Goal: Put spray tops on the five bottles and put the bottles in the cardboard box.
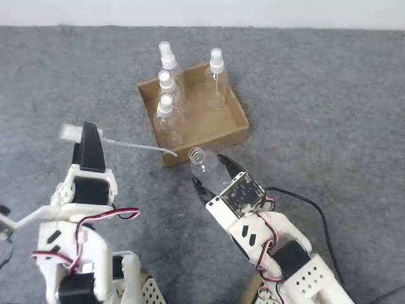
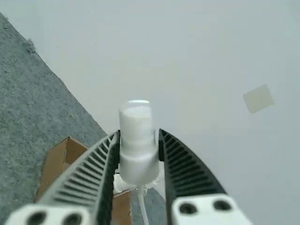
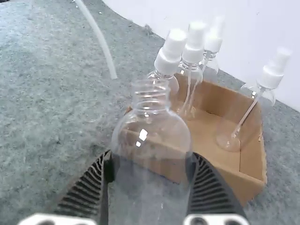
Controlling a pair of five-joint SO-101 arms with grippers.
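My left gripper (image 2: 138, 159) is shut on a white spray top (image 2: 137, 140), held up at the left of the table (image 1: 73, 133); its thin tube (image 1: 136, 147) trails toward the box. My right gripper (image 3: 150, 171) is shut on a clear, uncapped bottle (image 3: 151, 150), whose threaded neck (image 1: 197, 154) points at the box's near corner. The tube's tip (image 3: 112, 75) hangs beside and above that open neck, apart from it. The cardboard box (image 1: 237, 120) holds several capped bottles (image 1: 168, 114), one (image 1: 216, 79) at its far right corner.
Grey carpet covers the table all round the box, with open room to the right (image 1: 329, 114) and far left (image 1: 57, 69). A pale wall rises behind the box. Cables run beside my right arm's base (image 1: 304, 202).
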